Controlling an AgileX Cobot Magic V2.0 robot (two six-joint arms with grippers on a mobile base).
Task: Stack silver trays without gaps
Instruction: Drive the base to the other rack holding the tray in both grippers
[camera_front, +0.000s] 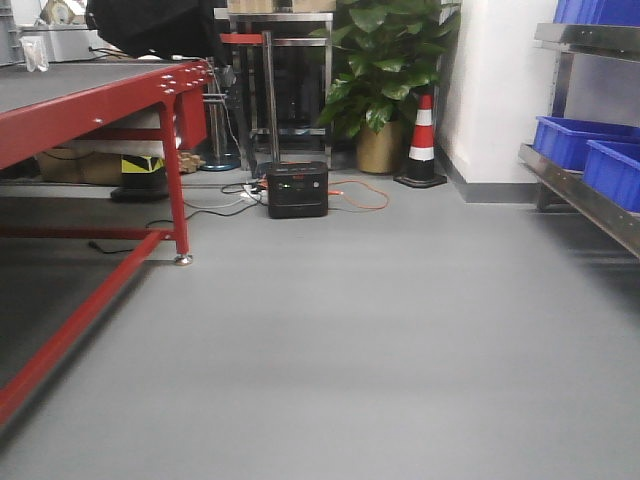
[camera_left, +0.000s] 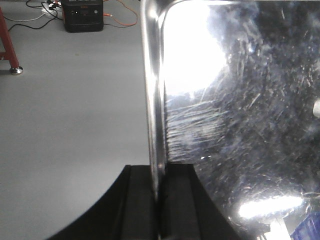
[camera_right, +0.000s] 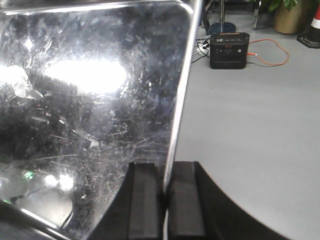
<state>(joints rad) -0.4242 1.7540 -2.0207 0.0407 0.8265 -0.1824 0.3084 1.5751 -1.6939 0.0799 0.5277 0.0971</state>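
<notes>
A shiny, scratched silver tray (camera_left: 240, 125) fills the right of the left wrist view. My left gripper (camera_left: 159, 200) is shut on its left rim. The same tray (camera_right: 90, 110) fills the left of the right wrist view. My right gripper (camera_right: 166, 197) is shut on its right rim. The tray is held above the grey floor. Neither the tray nor a gripper shows in the front view. No other silver tray is in view.
A red-framed table (camera_front: 100, 100) stands at the left. A black power box (camera_front: 297, 189) with an orange cable lies on the floor ahead, beside a potted plant (camera_front: 385, 70) and a traffic cone (camera_front: 423, 140). A steel rack with blue bins (camera_front: 590, 150) is at the right.
</notes>
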